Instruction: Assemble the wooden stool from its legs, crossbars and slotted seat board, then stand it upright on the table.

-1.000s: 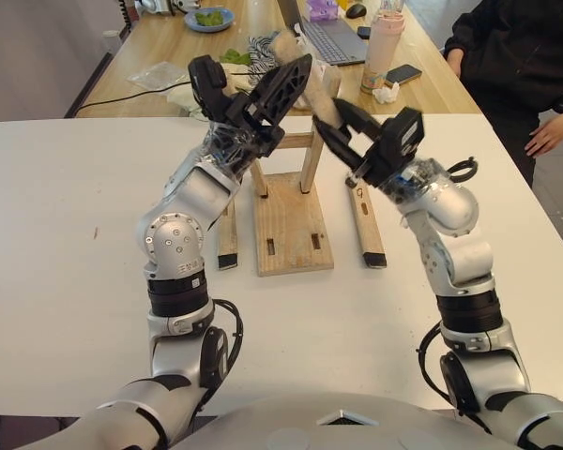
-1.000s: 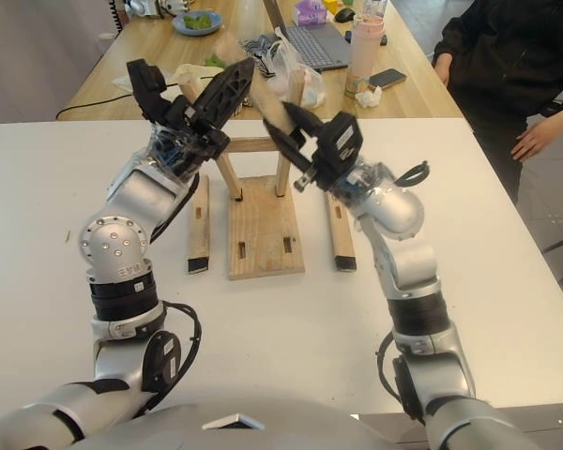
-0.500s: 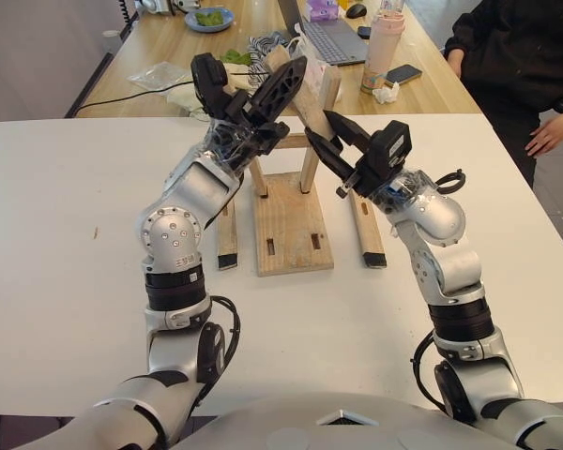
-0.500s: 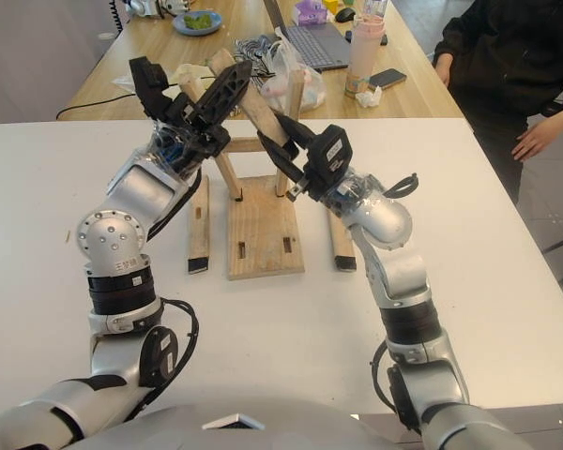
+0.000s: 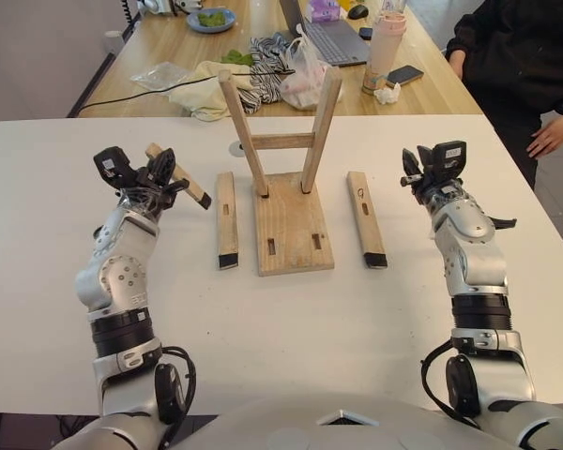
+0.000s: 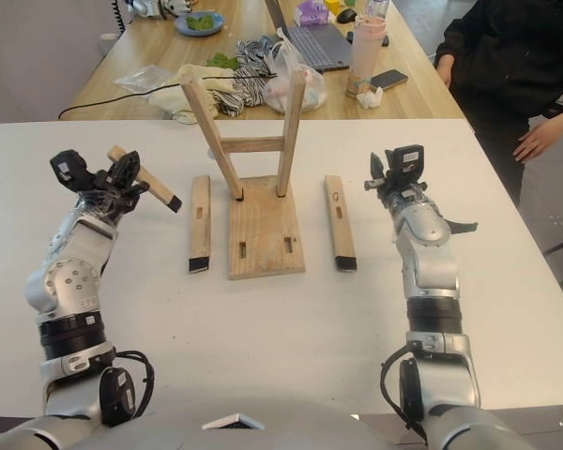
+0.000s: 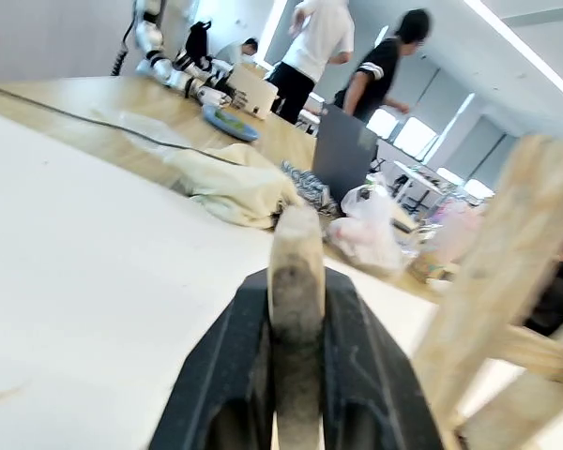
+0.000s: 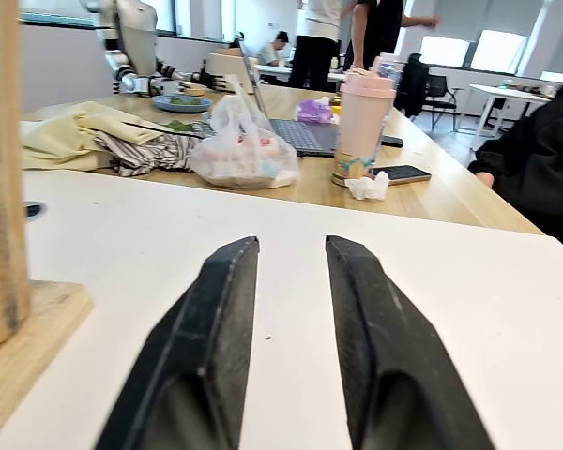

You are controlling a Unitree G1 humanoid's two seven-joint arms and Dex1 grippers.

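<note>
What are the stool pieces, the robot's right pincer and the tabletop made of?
The seat board and loose leg look like pale bare wood: grain shows; the leg's dark tip is perhaps rubber. The fingers of the right gripper look matte black plastic. The table is smooth white, probably laminate.

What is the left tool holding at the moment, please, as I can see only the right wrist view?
Observer: The left tool is shut on a short wooden piece, out to the left of the seat board.
Operator: Thank you. How far along is the stool?
Observer: Two upright legs, joined by a crossbar, stand at the board's far end, and two loose legs lie flat on the table, one on each side.
Operator: Is my right tool near either?
Observer: The right tool is out to the right of the right-hand loose leg, not touching it.
</note>
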